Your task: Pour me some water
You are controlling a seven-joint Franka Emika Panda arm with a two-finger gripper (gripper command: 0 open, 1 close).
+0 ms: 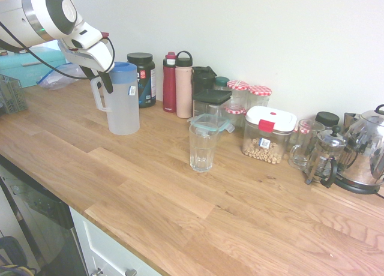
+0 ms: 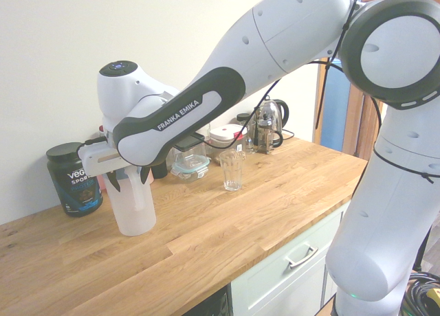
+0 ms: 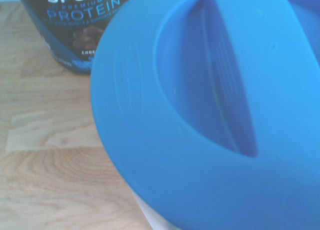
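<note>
The white Franka arm [image 2: 275, 48] reaches low, its wrist bent downward, and the black two-finger gripper [image 1: 101, 81] points down with its jaws still wide open and starting to close.

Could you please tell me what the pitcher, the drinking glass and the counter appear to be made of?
The pitcher looks like frosted, translucent plastic: its body is milky, and its blue lid is smooth and matte. The drinking glass seems to be clear glass, though clear plastic is possible; the counter shows straight through it. The counter looks like wood with a satin finish, showing jointed staves and grain.
</note>
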